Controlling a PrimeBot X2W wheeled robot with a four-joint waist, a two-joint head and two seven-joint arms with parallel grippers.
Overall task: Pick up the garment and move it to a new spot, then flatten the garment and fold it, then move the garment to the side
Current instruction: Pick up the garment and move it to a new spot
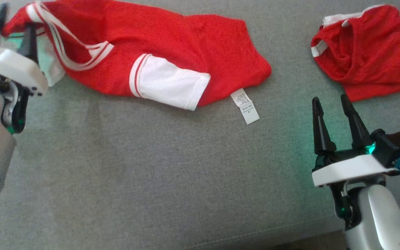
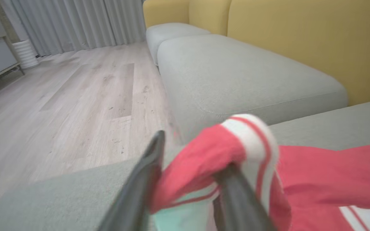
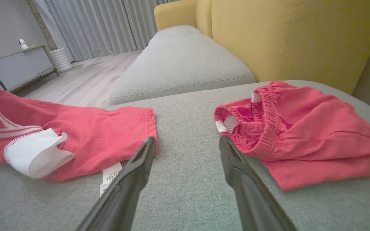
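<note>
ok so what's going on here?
The left gripper is at the striped-trim end of the red shirt, jaws apart, with fabric bunched between its fingers and draped over one. The shirt lies stretched out but rumpled on the grey sofa cushion, not yet folded. The right gripper hovers open and empty between the shirt and a crumpled pair of red shorts.

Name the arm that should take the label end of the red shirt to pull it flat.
Right. The right gripper is open and empty, near the care label at the hem of the red shirt. The left gripper sits at the collar end, cloth between its fingers.
</note>
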